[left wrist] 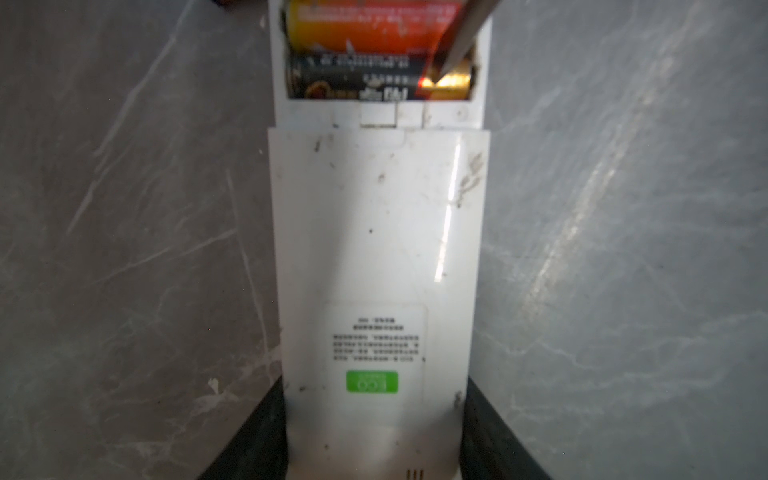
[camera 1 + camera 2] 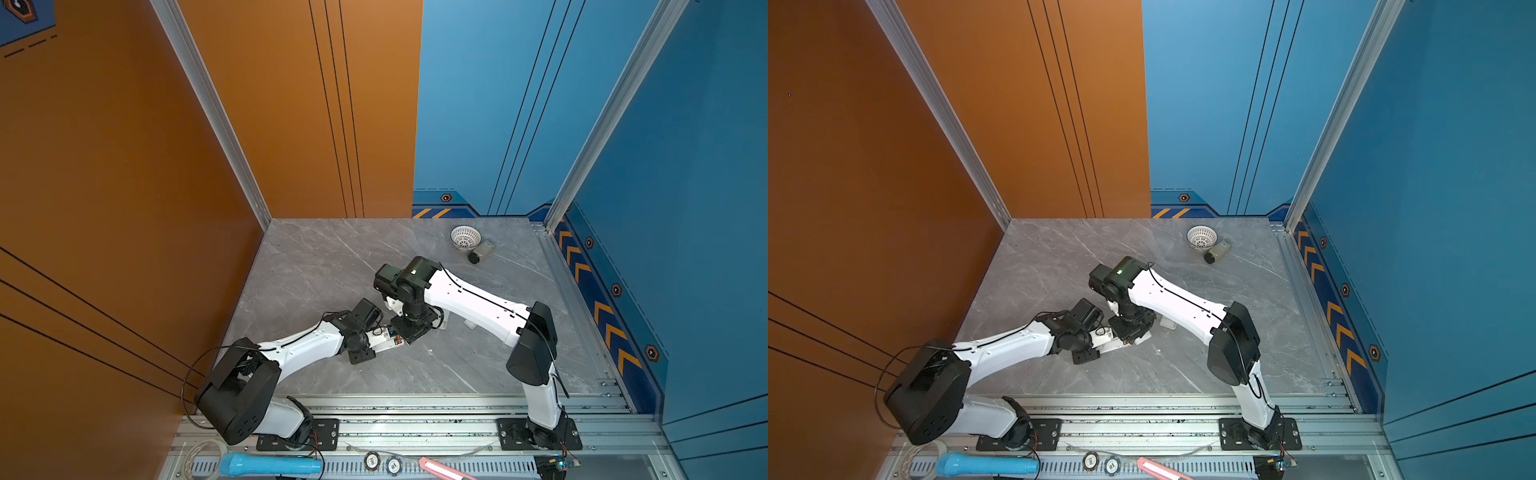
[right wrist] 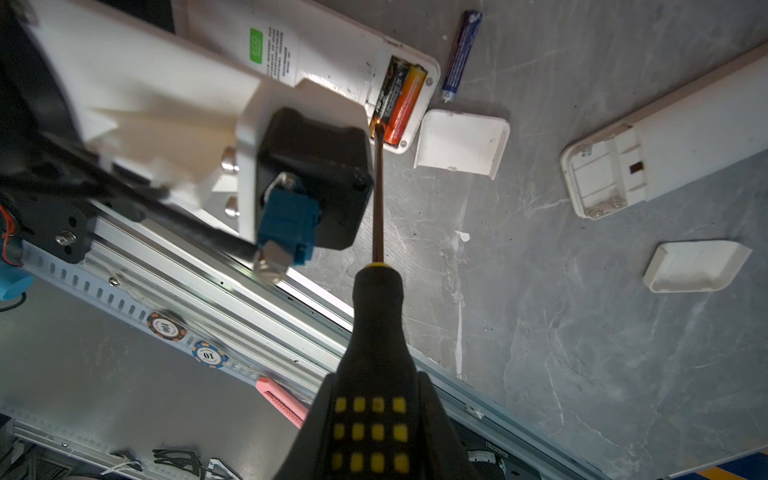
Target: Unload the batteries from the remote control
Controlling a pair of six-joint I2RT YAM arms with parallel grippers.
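Two batteries sit in the open bay at the end of the remote control: an orange-red battery and a black-and-gold battery, side by side, both glossy printed cylinders. A bluish battery is out, lying on the tabletop just beside that same end of the remote. I can't spot a green one. The left gripper has its jaws clamped on the remote's long edges at the end away from the bay, probably to pin the slick, scuffed white shell flat, back-side up, while it gets levered. The right gripper has its jaws clenched on the screwdriver by the black rubbery handle with yellow studs. The thin steel shaft reaches to the bay, tip at the gold end of the black cell, likely to pry it up off its contact. A white snap-on cover, smooth with rounded corners, lies just beside the remote's bay end. Well apart from the remote are a second remote with an empty bay and another cover.
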